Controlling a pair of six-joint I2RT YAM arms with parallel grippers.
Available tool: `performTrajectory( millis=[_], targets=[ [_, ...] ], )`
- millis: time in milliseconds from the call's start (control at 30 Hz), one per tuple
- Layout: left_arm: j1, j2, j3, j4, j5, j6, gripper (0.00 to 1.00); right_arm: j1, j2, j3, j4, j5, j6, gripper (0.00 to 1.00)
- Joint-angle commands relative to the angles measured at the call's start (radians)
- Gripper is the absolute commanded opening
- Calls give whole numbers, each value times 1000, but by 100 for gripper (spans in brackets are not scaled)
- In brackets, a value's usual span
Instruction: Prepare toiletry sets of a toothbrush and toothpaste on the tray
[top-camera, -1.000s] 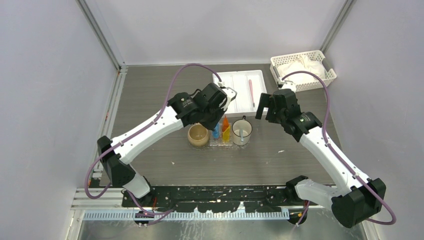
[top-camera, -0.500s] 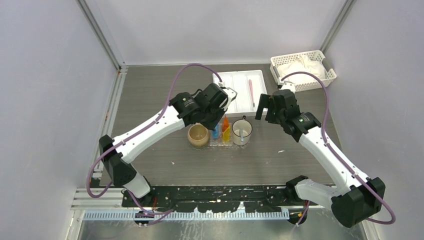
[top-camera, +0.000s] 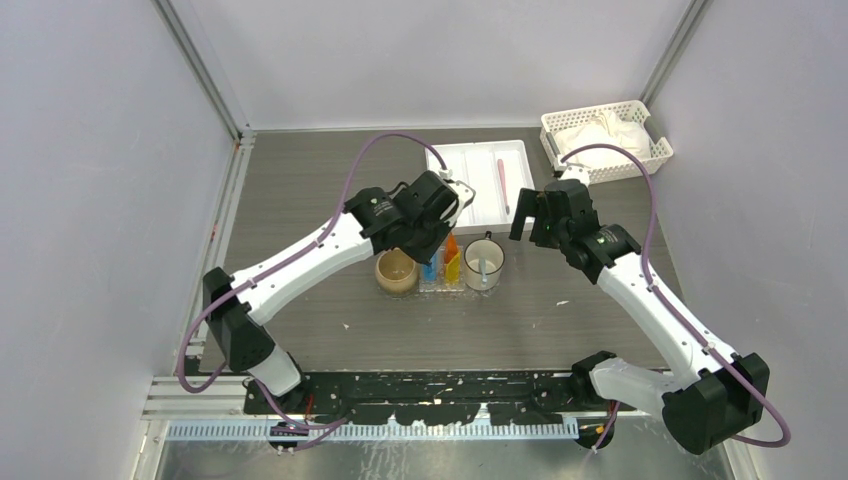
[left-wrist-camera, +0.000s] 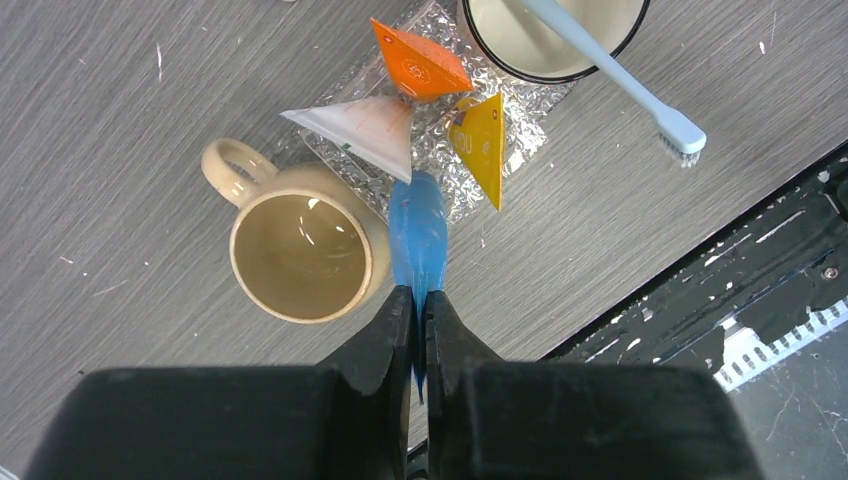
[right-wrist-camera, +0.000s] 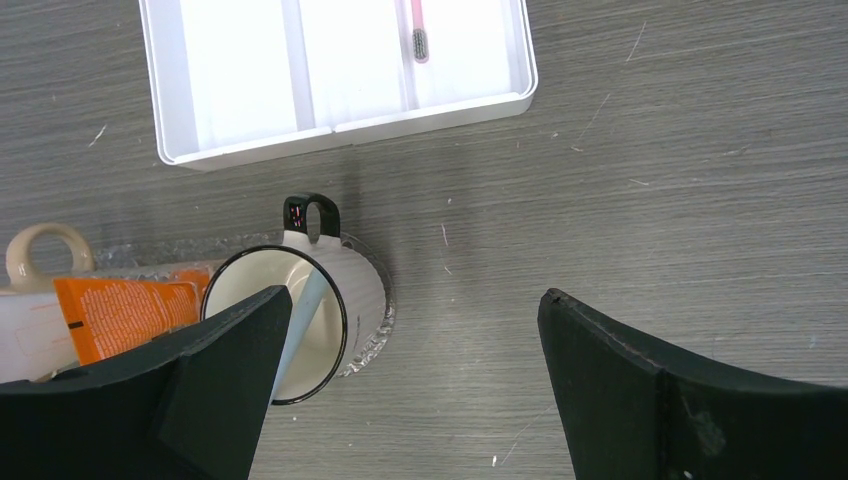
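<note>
The left end effector (left-wrist-camera: 420, 300) pinches the blue toothpaste (left-wrist-camera: 417, 235) at the tray (left-wrist-camera: 522, 112) edge; the right end effector (right-wrist-camera: 415, 300) hangs spread wide, empty.

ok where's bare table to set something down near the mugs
Bare: table from the beige mug and white mug to its near edge, and right of the white mug. Crowded: the clear tray between them, packed with toothpaste tubes.

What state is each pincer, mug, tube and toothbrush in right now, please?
left pincer: shut on blue toothpaste
right pincer: open, empty
beige mug: upright, empty
white mug: upright, holding blue toothbrush
orange toothpaste: standing on clear tray
pink toothbrush: lying in white tray
</note>
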Motion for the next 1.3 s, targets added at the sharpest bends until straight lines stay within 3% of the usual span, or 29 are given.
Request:
performTrajectory(
  millis=[0, 600, 833, 1100, 1267],
  targets=[
    [6, -6, -9, 62, 15, 4, 1, -2, 4, -4, 44, -1, 6, 100],
    [22, 46, -57, 133, 52, -10, 5, -1, 27, -2, 52, -9, 8, 100],
    [34, 41, -66, 132, 50, -10, 36, 0, 42, -1, 55, -13, 8, 100],
    [50, 27, -53, 128, 48, -2, 33, 0, 62, 8, 60, -6, 10, 100],
    [50, -56, 22, 70, 18, -1, 33, -26, 170, 135, 55, -18, -4, 100]
  ],
)
